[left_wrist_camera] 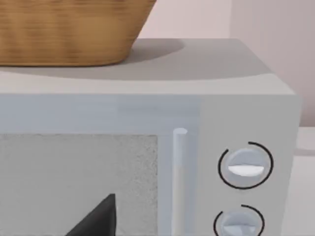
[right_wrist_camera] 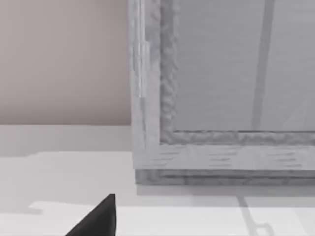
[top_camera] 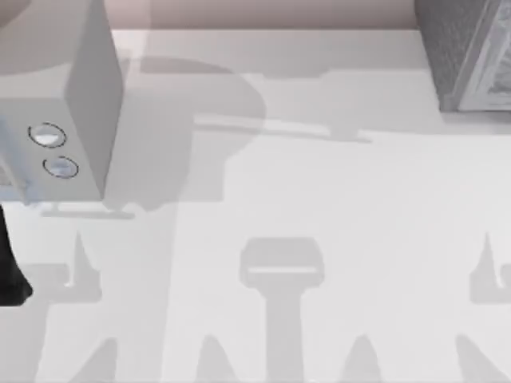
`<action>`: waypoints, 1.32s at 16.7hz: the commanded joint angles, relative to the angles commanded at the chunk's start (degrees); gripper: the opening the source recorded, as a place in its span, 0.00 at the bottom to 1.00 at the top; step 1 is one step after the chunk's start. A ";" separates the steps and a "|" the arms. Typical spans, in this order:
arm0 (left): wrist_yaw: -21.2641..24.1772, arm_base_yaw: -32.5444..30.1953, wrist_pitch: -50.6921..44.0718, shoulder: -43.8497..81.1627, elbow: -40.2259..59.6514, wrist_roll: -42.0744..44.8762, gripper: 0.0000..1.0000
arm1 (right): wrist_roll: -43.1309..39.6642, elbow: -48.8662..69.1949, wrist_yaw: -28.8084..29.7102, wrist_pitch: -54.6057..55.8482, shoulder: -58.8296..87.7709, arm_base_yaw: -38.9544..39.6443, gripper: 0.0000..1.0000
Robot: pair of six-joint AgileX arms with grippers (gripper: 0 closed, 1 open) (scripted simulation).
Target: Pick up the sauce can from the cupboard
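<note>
Cupboard [top_camera: 467,56] at table's [top_camera: 319,199] far right — shut.

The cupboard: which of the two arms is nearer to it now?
Right. The right arm's fingertip faces the cupboard at its framed front from close by. The left arm is at the table's left edge, facing the box with dials close by.

We see the cupboard [top_camera: 467,56] standing at the far right corner of the bench [top_camera: 319,199], a dark grey speckled box with a lighter grey framed front. In the right wrist view its front [right_wrist_camera: 221,73] stands upright, a rough speckled frame around a smooth grey panel, closed.
</note>
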 joint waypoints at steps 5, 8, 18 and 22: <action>0.00 0.00 0.00 0.00 0.00 0.00 1.00 | 0.09 3.64 0.36 -0.78 3.06 0.59 1.00; 0.00 0.00 0.00 0.00 0.00 0.00 1.00 | 0.23 12.67 1.40 -2.95 10.42 1.73 1.00; 0.00 0.00 0.00 0.00 0.00 0.00 1.00 | 0.73 64.04 7.49 -15.82 50.04 6.87 1.00; 0.00 0.00 0.00 0.00 0.00 0.00 1.00 | 0.84 83.56 9.61 -20.36 64.30 8.81 1.00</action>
